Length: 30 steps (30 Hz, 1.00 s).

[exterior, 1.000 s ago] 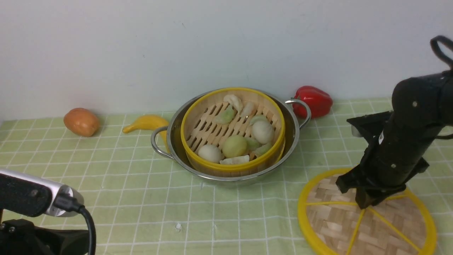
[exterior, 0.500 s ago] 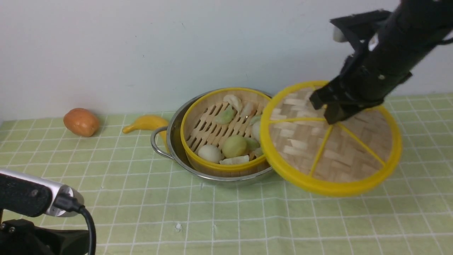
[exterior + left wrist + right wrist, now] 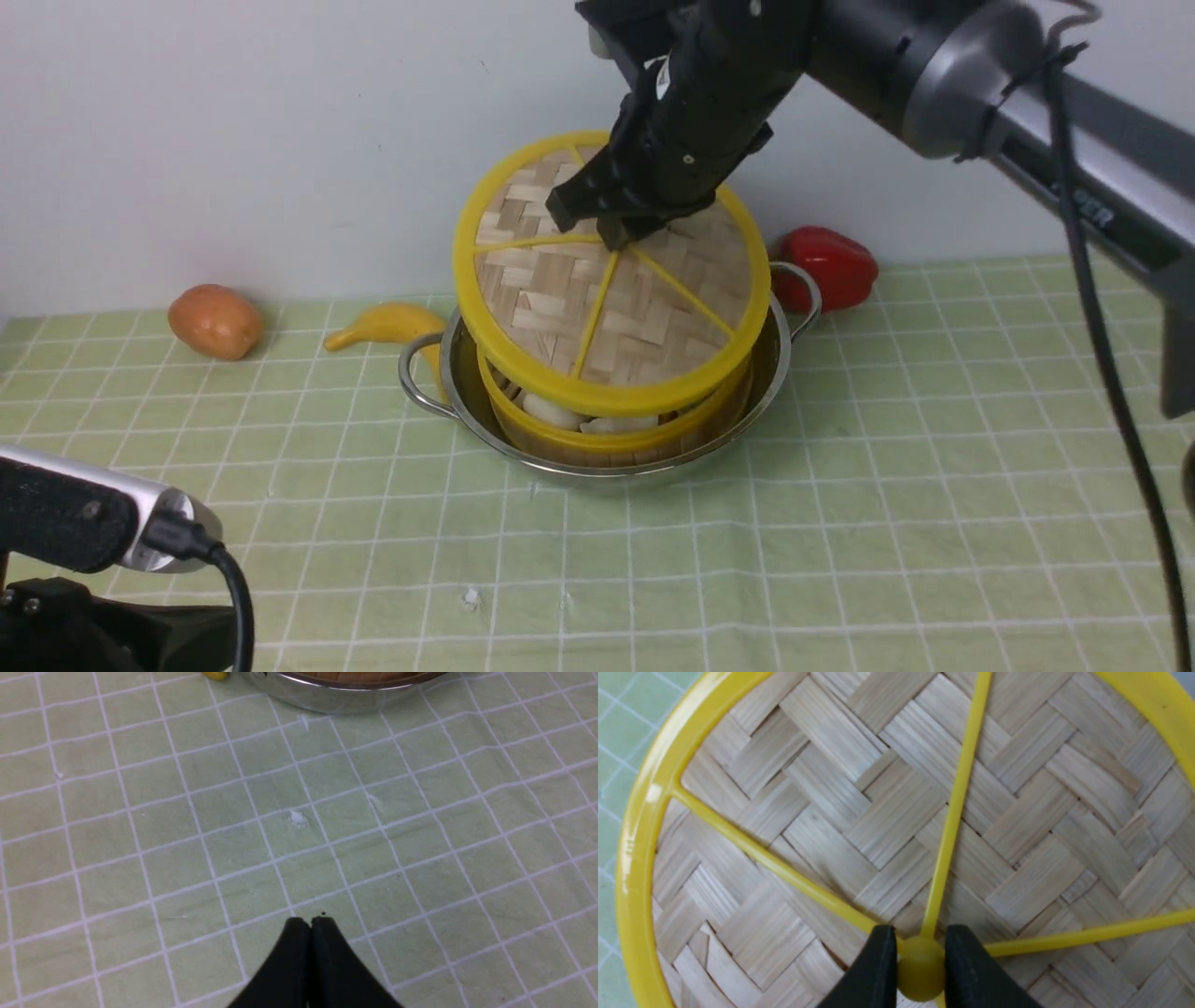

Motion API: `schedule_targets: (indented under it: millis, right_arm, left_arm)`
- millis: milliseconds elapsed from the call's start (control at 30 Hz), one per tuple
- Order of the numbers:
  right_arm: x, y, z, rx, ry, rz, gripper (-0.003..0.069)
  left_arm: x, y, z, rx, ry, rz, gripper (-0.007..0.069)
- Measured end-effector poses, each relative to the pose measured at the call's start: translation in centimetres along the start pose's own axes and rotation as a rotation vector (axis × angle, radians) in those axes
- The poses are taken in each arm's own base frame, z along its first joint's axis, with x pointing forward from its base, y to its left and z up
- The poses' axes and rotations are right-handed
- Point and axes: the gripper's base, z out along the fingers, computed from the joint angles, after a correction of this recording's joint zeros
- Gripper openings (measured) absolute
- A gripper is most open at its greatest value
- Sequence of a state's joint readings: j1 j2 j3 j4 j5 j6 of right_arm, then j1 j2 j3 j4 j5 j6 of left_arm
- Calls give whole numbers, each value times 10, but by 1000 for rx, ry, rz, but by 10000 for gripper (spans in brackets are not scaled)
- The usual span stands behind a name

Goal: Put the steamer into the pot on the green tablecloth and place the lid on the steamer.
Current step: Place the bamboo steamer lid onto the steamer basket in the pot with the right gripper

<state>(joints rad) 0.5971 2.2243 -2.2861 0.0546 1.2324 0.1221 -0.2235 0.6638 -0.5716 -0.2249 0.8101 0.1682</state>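
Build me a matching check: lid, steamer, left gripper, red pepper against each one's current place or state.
1 lid
2 steamer
3 left gripper
4 red pepper

A shut, above the green tablecloth
B sitting in the pot
C beside a pot handle
D pinched at its centre by the right gripper

Pairs: 1-D, 2-B, 3-A, 4-C

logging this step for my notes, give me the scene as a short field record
steamer: inside the pot, food partly visible under the lid
pot: on the green tablecloth
lid: tilted over the steamer, not seated flat
right pincer: shut on the lid's centre knob
left pincer: shut, empty, over bare cloth
other items: red pepper, banana, orange fruit on the cloth
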Motion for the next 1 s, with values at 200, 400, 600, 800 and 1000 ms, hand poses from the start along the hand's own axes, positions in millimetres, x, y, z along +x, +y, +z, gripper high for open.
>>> schedule_targets:
  millis: [200,400,600,800,1000]
  right_arm:
    - [8,-4,32,29,63,-8,143]
    - [11,-5,40,37,78,-13,143]
    - [5,-5,41,30,19,-32,143]
    - [5,-5,49,28,-1,-41,143]
    - [6,-6,65,28,-11,-45,143]
  left_arm:
    - [0,0,0,-1,0,1,-22]
    - [0,0,0,-1,0,1,-22]
    - [0,0,0,-1,0,1,-22]
    - [0,0,0,-1,0,2,-22]
    - [0,0,0,-1,0,2,-19]
